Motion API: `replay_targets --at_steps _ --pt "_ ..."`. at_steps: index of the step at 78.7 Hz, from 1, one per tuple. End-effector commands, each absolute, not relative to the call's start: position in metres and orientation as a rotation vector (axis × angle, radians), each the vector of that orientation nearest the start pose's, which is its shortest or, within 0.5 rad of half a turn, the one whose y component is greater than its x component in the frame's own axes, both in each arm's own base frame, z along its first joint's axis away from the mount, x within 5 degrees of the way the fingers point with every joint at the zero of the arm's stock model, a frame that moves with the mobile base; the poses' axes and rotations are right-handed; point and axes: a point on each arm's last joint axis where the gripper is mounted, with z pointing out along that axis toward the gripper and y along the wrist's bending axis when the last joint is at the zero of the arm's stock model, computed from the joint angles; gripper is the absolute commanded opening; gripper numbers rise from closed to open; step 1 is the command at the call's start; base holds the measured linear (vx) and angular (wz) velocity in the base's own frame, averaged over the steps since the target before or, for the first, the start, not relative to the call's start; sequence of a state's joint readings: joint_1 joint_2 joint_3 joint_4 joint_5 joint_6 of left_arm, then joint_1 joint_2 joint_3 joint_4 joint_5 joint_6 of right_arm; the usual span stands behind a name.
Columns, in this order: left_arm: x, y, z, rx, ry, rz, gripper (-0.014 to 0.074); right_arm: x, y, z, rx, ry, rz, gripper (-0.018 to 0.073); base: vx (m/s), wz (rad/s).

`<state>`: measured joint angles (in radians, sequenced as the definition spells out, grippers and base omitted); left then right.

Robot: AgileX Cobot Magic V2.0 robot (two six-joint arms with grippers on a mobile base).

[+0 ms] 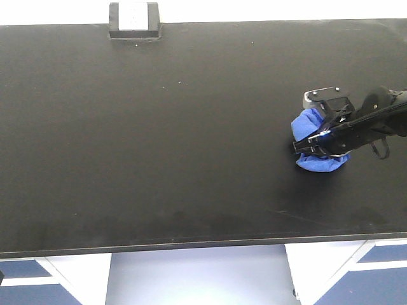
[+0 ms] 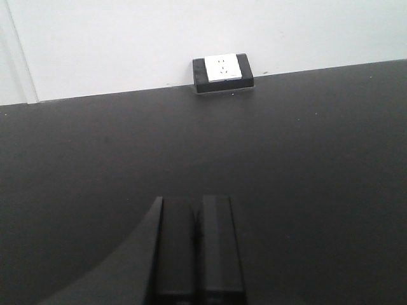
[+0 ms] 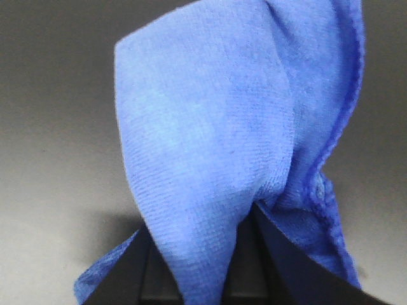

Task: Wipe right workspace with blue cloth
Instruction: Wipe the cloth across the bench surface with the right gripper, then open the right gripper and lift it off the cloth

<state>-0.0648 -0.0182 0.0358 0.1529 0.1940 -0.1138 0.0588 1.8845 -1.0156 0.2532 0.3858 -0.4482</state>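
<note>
Pinching the small, fuzzy royal-blue microfibre cloth (image 1: 316,147) at its bunched middle, the right gripper (image 1: 318,140) presses it onto the matte black benchtop (image 1: 178,140) near the right edge. Soft and light, it likely drags easily. Open room lies leftward; the left gripper (image 2: 194,248) sits with jaws pressed together.

White wall (image 2: 127,44) behind, plain and evenly lit. Below the front edge, white cabinet frames (image 1: 82,279) with dark blue drawer fronts (image 1: 25,286), pale grey floor (image 1: 197,279) between them.
</note>
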Motion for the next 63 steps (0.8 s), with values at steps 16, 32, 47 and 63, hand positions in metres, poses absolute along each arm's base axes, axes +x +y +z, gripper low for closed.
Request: replay_targets --at_steps 16,32,47,63 --pt "0.055 -0.002 0.202 0.071 1.570 -0.014 -0.0006 0.358 0.026 0.155 -0.360 2.592 0.053 0.0441 0.00 0.00" --pt "0.055 -0.002 0.202 0.071 1.570 -0.014 -0.0006 0.358 0.025 0.183 -0.329 2.487 0.033 0.0615 0.00 0.00" --pt "0.055 -0.002 0.202 0.071 1.570 -0.014 -0.0006 0.340 0.026 0.236 -0.329 2.381 0.038 0.0582 0.00 0.00" --pt "0.055 -0.002 0.202 0.071 1.570 -0.014 -0.0006 0.290 0.026 0.315 -0.311 2.231 0.065 0.0438 0.00 0.00"
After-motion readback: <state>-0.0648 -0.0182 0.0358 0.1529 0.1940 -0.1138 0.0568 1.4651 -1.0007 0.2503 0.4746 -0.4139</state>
